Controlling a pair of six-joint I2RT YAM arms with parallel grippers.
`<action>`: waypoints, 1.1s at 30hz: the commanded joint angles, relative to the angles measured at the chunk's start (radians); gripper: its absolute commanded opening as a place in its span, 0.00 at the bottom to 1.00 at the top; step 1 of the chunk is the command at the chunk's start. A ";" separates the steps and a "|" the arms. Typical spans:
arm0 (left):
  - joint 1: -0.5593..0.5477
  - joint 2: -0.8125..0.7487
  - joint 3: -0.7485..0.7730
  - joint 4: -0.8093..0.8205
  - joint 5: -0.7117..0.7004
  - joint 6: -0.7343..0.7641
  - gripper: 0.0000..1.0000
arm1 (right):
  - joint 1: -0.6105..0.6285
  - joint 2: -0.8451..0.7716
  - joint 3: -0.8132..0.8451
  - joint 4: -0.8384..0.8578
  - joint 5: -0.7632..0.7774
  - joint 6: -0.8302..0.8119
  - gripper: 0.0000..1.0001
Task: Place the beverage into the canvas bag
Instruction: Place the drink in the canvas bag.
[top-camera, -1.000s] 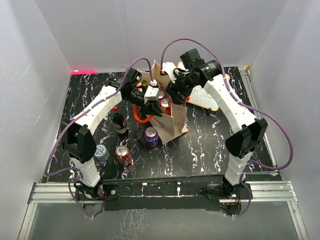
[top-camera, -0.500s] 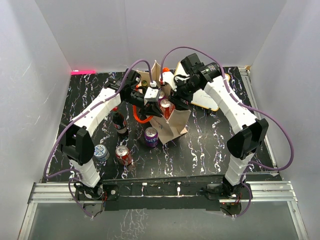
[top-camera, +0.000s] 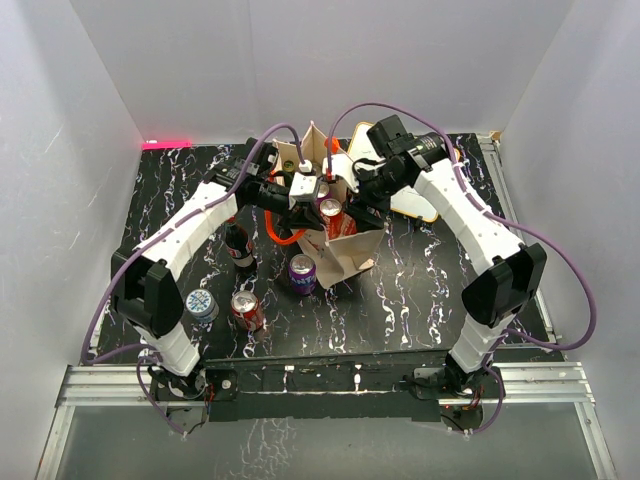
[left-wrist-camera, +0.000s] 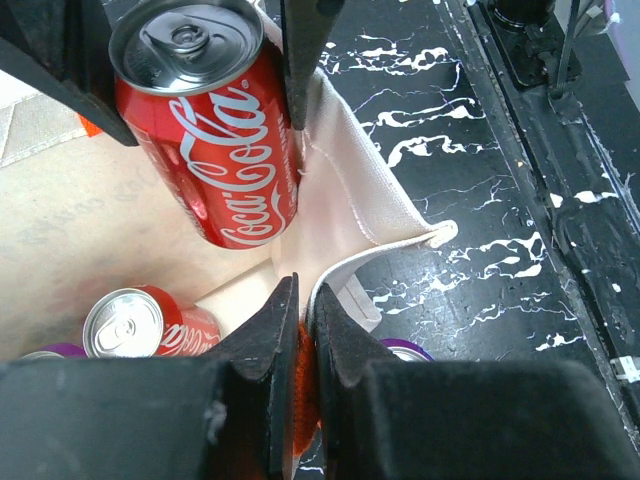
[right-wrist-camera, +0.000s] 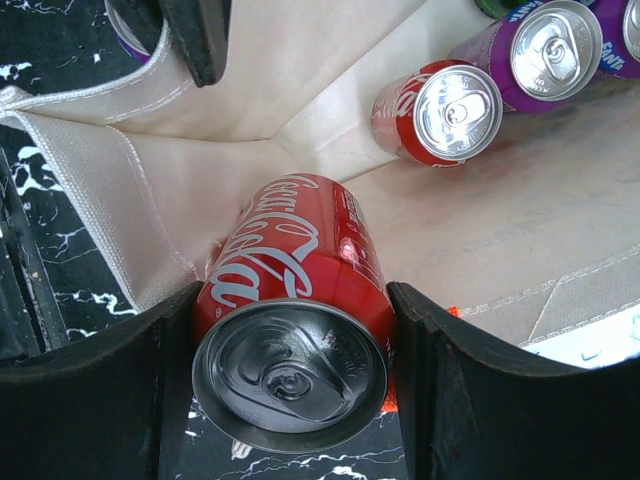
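Observation:
The canvas bag (top-camera: 345, 255) stands mid-table, beige, mouth up. My left gripper (left-wrist-camera: 305, 312) is shut on its near rim, with orange strap (left-wrist-camera: 299, 372) pinched between the jaws. My right gripper (right-wrist-camera: 290, 315) is shut on the beverage, a red Coca-Cola can (right-wrist-camera: 295, 320), tilted in the bag's mouth against the inner cloth wall (right-wrist-camera: 300, 80). The left wrist view shows the same can (left-wrist-camera: 215, 140) between the right fingers (left-wrist-camera: 305, 50). From above, the can (top-camera: 330, 212) sits at the bag's opening between both grippers. A red can (right-wrist-camera: 440, 110) and a purple can (right-wrist-camera: 545, 50) lie at the bag's bottom.
On the table left of the bag are a dark bottle (top-camera: 238, 245), a purple can (top-camera: 302, 272), a red can (top-camera: 246, 308) and a blue-topped can (top-camera: 202, 303). A flat board (top-camera: 420, 195) lies behind the right arm. White walls enclose the table on three sides.
The right arm's elbow has swung out to the right and its wrist has turned over the bag. The left gripper has stayed in place on the rim. Both grips are unchanged.

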 joint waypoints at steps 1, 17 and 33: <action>0.010 -0.066 -0.048 0.136 -0.048 -0.054 0.00 | 0.006 -0.091 -0.002 -0.048 -0.120 -0.016 0.08; 0.010 -0.124 -0.137 0.220 0.003 -0.089 0.00 | 0.021 0.101 0.058 0.024 -0.016 0.184 0.08; 0.015 -0.160 -0.192 0.190 -0.014 -0.066 0.00 | 0.035 0.176 0.075 0.121 -0.024 0.314 0.08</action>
